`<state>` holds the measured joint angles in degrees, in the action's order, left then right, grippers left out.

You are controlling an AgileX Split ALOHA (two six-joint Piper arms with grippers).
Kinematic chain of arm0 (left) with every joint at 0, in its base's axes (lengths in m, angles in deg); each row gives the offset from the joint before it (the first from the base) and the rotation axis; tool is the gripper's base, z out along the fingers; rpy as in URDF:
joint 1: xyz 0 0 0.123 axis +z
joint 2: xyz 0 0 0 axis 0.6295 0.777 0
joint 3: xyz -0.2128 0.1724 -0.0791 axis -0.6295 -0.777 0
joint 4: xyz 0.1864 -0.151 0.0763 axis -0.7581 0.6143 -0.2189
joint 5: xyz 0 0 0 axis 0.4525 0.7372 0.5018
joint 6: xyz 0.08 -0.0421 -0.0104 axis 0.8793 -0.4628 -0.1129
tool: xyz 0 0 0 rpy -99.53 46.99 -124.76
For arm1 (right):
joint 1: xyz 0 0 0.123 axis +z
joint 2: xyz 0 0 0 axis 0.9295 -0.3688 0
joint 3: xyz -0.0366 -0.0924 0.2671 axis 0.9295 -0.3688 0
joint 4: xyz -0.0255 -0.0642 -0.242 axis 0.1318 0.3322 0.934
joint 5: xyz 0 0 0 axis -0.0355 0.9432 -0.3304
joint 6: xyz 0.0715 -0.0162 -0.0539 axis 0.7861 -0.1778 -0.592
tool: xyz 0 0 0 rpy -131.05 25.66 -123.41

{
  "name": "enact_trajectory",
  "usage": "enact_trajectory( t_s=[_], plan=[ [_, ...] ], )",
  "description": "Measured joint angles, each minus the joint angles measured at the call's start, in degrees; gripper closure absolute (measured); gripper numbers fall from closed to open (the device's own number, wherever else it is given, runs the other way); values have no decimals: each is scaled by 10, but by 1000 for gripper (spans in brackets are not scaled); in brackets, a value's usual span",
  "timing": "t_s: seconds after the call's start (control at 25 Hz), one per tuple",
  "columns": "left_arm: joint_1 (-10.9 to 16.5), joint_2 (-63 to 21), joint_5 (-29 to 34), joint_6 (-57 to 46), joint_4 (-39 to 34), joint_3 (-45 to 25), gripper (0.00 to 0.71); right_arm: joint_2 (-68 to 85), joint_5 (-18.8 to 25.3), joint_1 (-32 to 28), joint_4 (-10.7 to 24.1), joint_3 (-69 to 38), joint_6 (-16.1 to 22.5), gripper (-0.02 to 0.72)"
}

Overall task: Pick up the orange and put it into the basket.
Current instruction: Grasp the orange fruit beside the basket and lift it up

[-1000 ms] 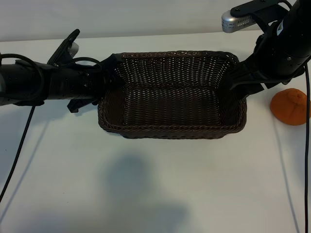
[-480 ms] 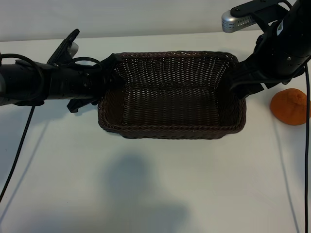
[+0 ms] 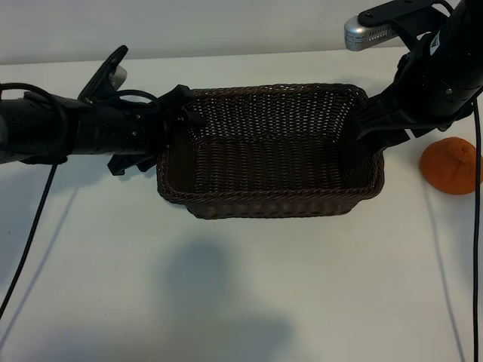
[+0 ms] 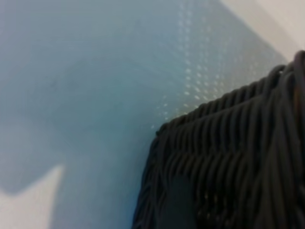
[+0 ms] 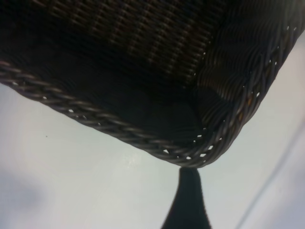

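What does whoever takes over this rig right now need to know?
Left gripper: at the left end of the rectangular dark brown woven wicker basket, fingers apparently open.
Right gripper: at the basket's right end; whether it grips the rim is not clear.
Small round orange fruit: on the white table, right of the basket, untouched.
Done: nothing in the basket.
Left: pick up the orange, put it in.

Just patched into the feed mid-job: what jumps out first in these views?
The big dark wicker basket fills the middle of the table, and it is empty. An arm flanks it at either end: the left end effector is at its left rim, and the right end effector is at its right rim. The orange sits alone on the table beyond the right arm, outside the basket and untouched.
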<state>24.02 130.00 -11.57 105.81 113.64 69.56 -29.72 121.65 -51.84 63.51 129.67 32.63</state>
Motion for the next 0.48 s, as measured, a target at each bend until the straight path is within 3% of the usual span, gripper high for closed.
enact_trajectory(
  t_s=[0.48],
  plan=[
    [0, -53, 9, -2, -53, 0, 68, 0, 1, 0, 0, 0, 0, 144]
  ],
)
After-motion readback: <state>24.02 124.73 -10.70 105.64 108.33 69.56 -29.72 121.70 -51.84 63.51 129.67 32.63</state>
